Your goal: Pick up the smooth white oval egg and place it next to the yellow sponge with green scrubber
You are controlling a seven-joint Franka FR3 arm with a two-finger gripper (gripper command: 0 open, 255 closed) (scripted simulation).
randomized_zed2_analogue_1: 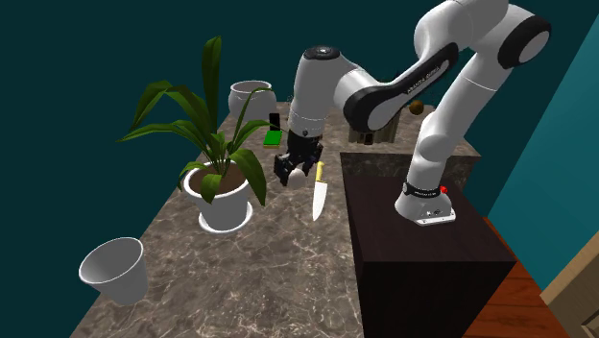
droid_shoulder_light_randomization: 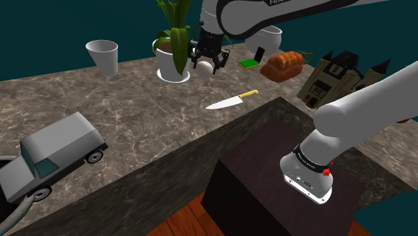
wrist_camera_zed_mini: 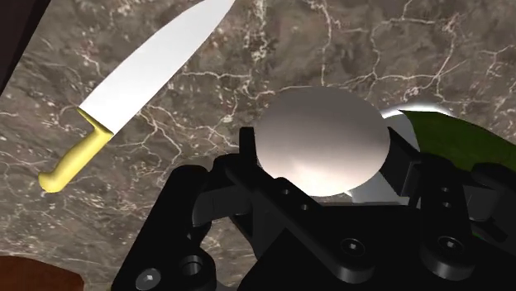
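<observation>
The black end effector hangs from the white arm with its two fingers closed partway, pinching a smooth, white, oval egg between them. In the wrist view the egg sits snug between the fingers, pale and evenly shaded, with no markings. In the shoulder view the egg appears just to the right of the white pot of a leafy potted plant, over the brown marbled worktop. Whether it is clear of the surface is hard to tell.

A knife with a yellow handle and a white blade lies flat on the worktop near the end effector, between it and the dark stand. The sponge, green on top, lies toward the shoulder view's right, apart from the egg. Just past it is a brown loaf of bread, then a model house. A white cup stands on the shoulder view's left of the plant, and a grey toy truck sits at the near left.
</observation>
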